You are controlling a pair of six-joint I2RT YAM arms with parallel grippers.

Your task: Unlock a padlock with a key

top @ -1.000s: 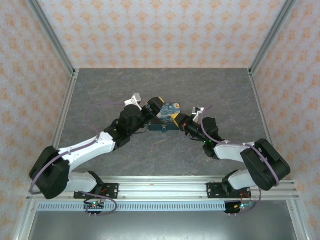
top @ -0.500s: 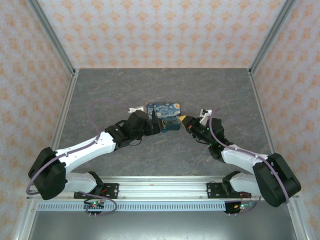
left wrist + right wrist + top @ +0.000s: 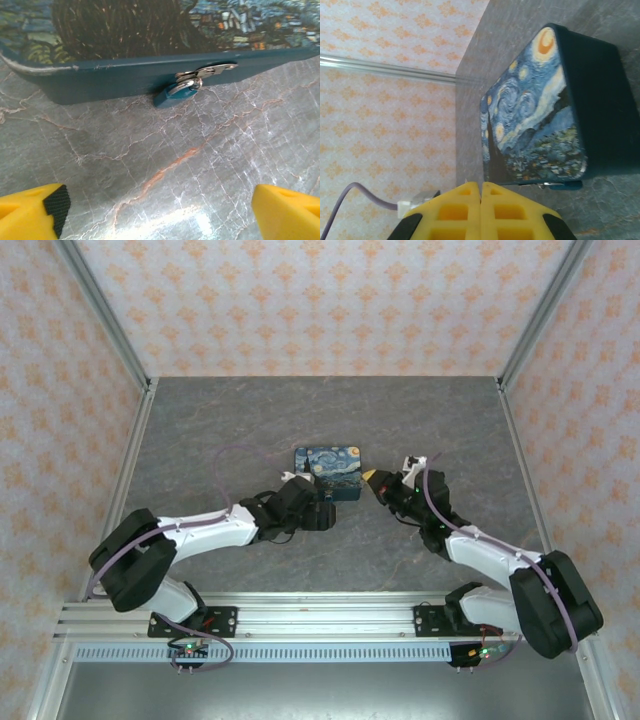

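Note:
A dark-blue starry-night box [image 3: 328, 460] lies flat on the grey marble table. A small teal padlock [image 3: 172, 95] hangs from the silver hasp on its near side, also seen as the padlock [image 3: 567, 185]. My left gripper [image 3: 160, 210] is open and low over bare table, a short way in front of the padlock; its yellow fingers [image 3: 30, 210] stand wide apart and touch nothing. My right gripper [image 3: 370, 478] is shut, just right of the box [image 3: 530, 115] and apart from it. A thin pale sliver shows at the seam of the right gripper [image 3: 481, 187]. The key is hidden.
Patterned walls and aluminium posts [image 3: 105, 315] enclose the table on three sides. A metal rail [image 3: 320, 615] runs along the near edge. Both arms reach inward and nearly meet at the box; bare marble [image 3: 320, 405] lies beyond it.
A second ago the box lay flat between both grippers. It still lies flat. The left gripper has drawn back from its front, and the right gripper has moved off to the right.

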